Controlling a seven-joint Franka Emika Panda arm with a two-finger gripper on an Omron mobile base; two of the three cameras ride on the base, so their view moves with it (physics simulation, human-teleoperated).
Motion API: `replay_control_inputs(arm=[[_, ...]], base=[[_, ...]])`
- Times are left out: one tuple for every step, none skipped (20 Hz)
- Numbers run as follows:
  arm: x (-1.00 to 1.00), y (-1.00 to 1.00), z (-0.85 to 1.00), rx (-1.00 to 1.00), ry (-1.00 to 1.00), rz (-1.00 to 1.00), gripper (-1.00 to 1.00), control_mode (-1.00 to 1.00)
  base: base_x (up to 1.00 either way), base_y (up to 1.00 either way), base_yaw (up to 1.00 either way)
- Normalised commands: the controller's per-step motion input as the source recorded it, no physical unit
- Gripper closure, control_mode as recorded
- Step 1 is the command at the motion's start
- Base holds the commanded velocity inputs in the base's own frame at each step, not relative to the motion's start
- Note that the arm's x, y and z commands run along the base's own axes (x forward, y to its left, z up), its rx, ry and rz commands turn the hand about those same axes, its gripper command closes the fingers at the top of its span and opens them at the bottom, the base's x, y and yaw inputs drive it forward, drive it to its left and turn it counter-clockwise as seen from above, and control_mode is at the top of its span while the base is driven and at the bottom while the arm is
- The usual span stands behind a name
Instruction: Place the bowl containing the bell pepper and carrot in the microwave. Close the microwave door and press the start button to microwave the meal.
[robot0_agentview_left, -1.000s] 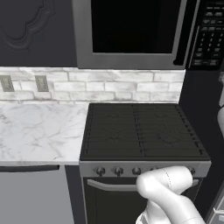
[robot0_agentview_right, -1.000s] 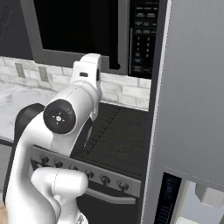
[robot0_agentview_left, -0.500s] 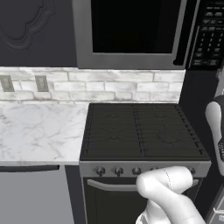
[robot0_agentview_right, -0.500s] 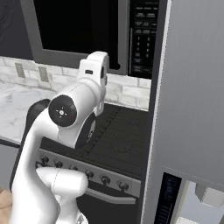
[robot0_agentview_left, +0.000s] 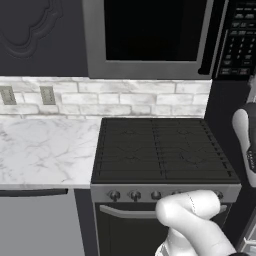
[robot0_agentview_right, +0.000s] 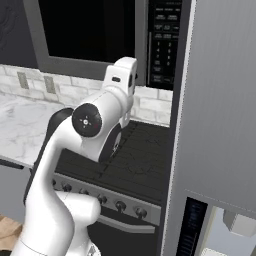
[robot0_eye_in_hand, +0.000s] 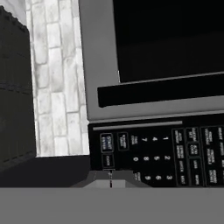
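1. Since a second ago my white arm (robot0_agentview_right: 95, 130) has swung up and to the right, towards the button panel; the base has stayed put.
2. My gripper (robot0_eye_in_hand: 110, 180) is pressed together, empty, its dark tips just in front of the black button panel (robot0_eye_in_hand: 162, 153).
3. The grey-framed microwave (robot0_agentview_left: 150, 37) hangs above the black stove (robot0_agentview_left: 162, 150), its dark-windowed door (robot0_eye_in_hand: 153, 52) closed.
4. A white marble counter (robot0_agentview_left: 40, 155) lies left of the stove.
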Motion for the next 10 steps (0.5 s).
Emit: replay_control_inputs(arm=[[0.26, 0.00, 0.00, 0.00, 0.00, 0.00, 1.00, -1.00], [0.24, 0.00, 0.00, 0.00, 0.00, 0.00, 1.00, -1.00], [0.24, 0.00, 0.00, 0.00, 0.00, 0.00, 1.00, -1.00], [0.24, 0.00, 0.00, 0.00, 0.00, 0.00, 1.00, -1.00], [0.26, 0.00, 0.00, 0.00, 0.00, 0.00, 1.00, -1.00], [0.29, 0.00, 0.00, 0.00, 0.00, 0.00, 1.00, -1.00], [0.31, 0.00, 0.00, 0.00, 0.00, 0.00, 1.00, -1.00], [0.31, 0.00, 0.00, 0.01, 0.00, 0.00, 1.00, -1.00], [0.29, -0.02, 0.00, 0.02, 0.00, 0.00, 1.00, -1.00], [0.28, -0.04, 0.00, 0.02, 0.00, 0.00, 1.00, -1.00]], base=[[0.00, 0.00, 0.00], [0.00, 0.00, 0.00], [0.00, 0.00, 0.00], [0.00, 0.00, 0.00], [0.00, 0.00, 0.00], [0.00, 0.00, 0.00], [0.00, 0.00, 0.00], [0.00, 0.00, 0.00], [0.00, 0.00, 0.00], [0.00, 0.00, 0.00]])
